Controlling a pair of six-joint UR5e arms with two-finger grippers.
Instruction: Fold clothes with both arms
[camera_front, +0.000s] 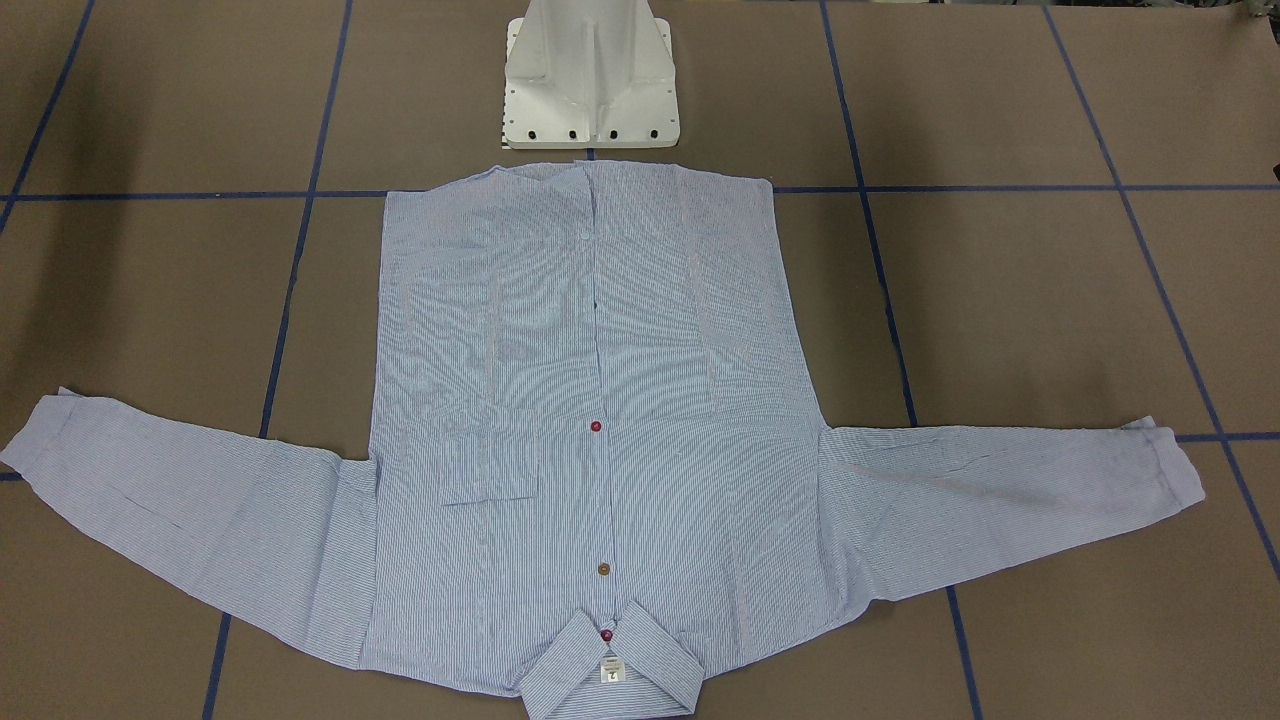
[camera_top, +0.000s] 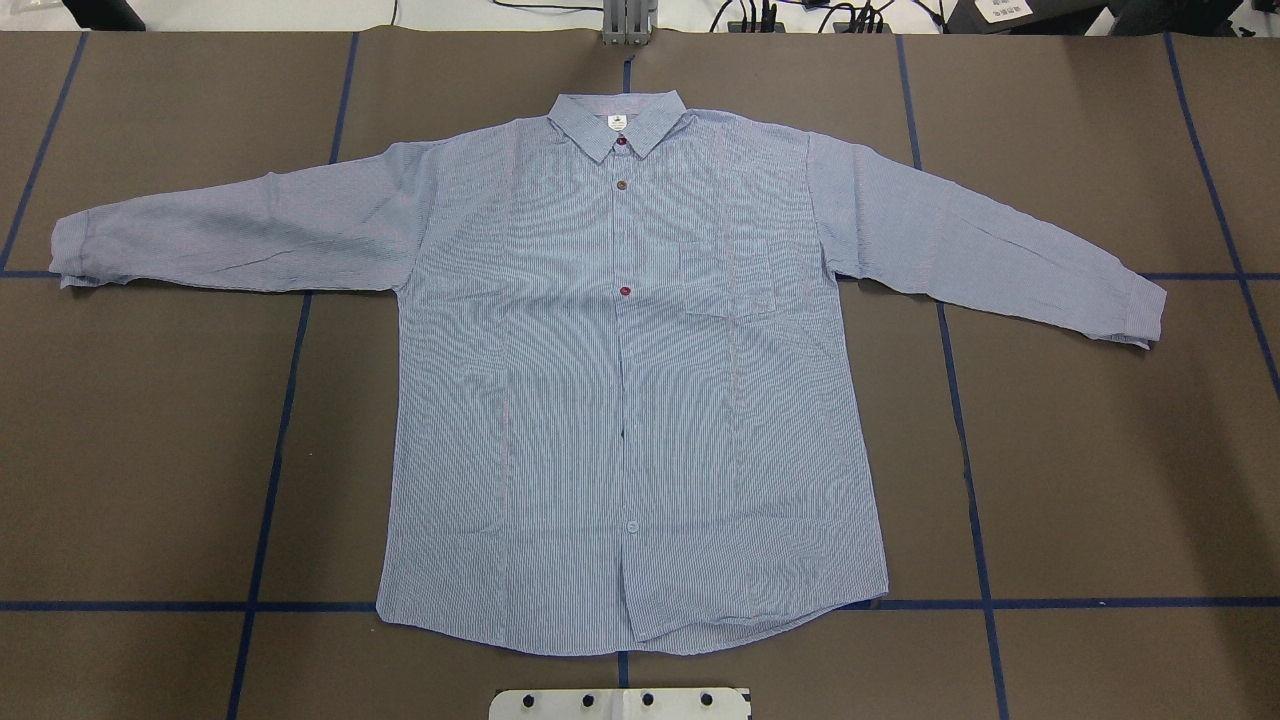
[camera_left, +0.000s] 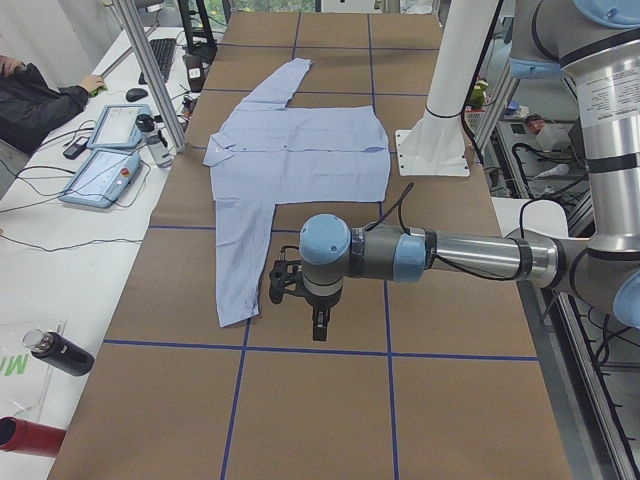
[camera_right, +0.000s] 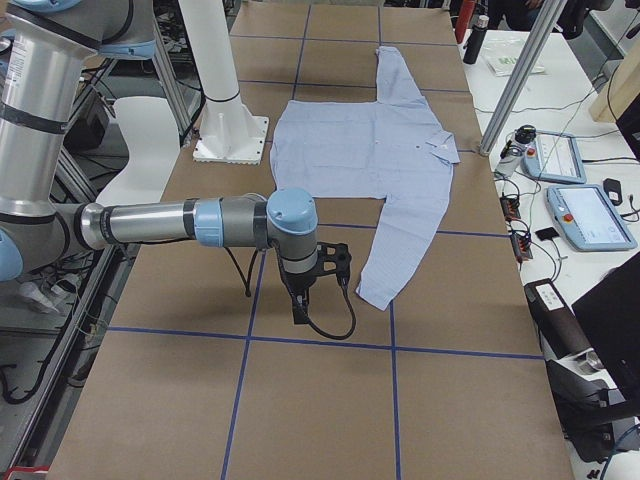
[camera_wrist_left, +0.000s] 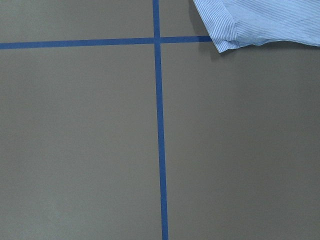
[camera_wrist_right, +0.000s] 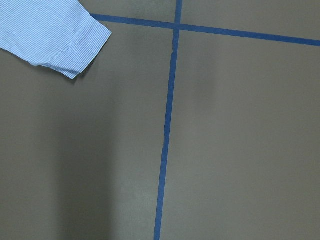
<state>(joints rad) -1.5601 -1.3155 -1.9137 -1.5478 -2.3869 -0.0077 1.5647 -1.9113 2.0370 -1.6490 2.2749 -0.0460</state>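
The clothes are one light blue striped shirt (camera_top: 560, 400), lying flat and face up on the brown table with both sleeves spread out. Its collar (camera_top: 618, 125) points away from the robot's base. The near left arm (camera_left: 450, 255) hovers over the table beside a sleeve end, and its gripper (camera_left: 277, 288) shows only in this side view, so I cannot tell its state. The near right arm (camera_right: 180, 222) hovers by the other sleeve, and I cannot tell the right gripper's state. One cuff (camera_wrist_left: 222, 30) shows in the left wrist view and the other cuff (camera_wrist_right: 82, 47) in the right wrist view.
Blue tape lines (camera_top: 275, 450) grid the brown table cover. The white pedestal base (camera_front: 590, 75) stands just behind the shirt's hem. A side bench holds control tablets (camera_left: 105, 165), a person's arm (camera_left: 40, 95) rests there, and bottles (camera_left: 55, 352) lie nearby.
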